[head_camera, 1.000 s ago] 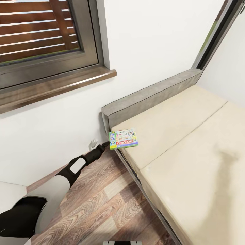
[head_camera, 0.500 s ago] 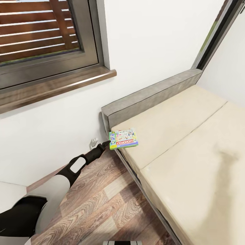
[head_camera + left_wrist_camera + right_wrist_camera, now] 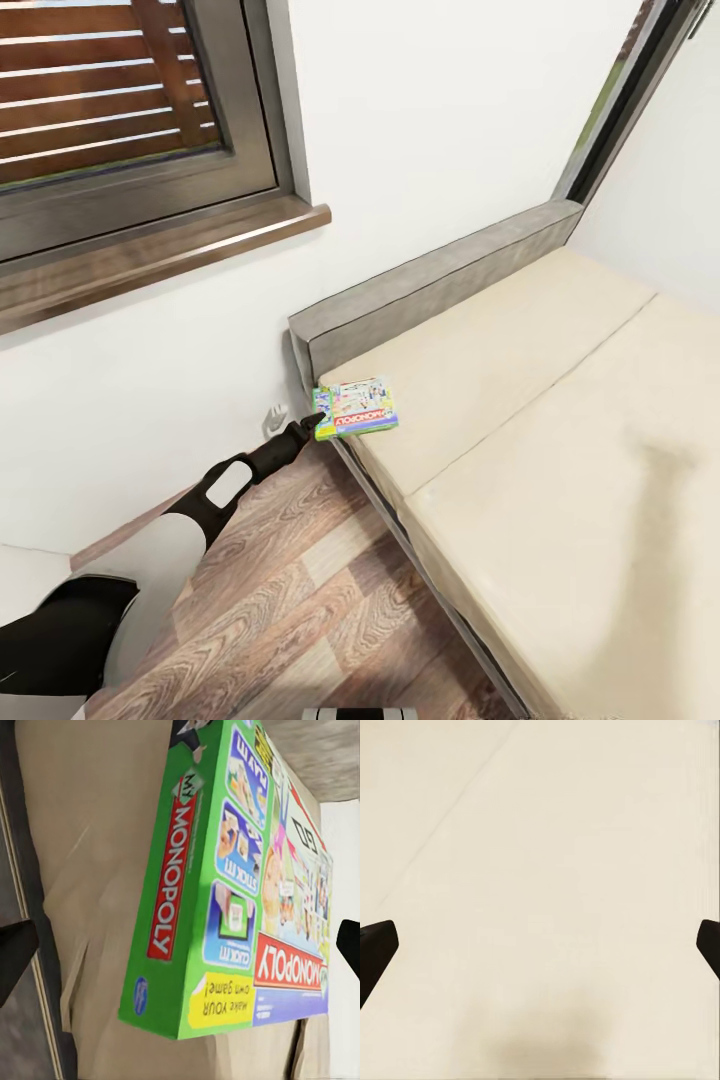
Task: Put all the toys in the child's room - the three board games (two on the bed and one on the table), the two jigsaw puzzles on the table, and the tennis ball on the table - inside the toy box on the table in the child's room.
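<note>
The biggest risk, as I judge it, is a push instead of a grasp. The left claw (image 3: 308,428) comes at the Monopoly box (image 3: 356,408) from the side, low and level with the bed (image 3: 520,400); if a finger meets the box's green edge rather than passing over and under it, the thin box will likely slide across the sheet toward the headboard (image 3: 430,285) or swing round. The box also lies at the bed's near corner, so a nudge the other way could tip it off the edge onto the floor (image 3: 290,590). A grip on just the corner could let the flat box droop or twist out when lifted.

The box lies flat on the beige sheet at the corner of the bed beside the headboard's end. In the head view the left claw's tip is at the box's corner, touching or just short of it; I cannot tell which. In the left wrist view the box (image 3: 232,892) lies between the two dark fingertips (image 3: 13,956), which stand wide apart and hold nothing.

The right claw (image 3: 540,945) hangs over bare sheet, fingers wide, empty.
</note>
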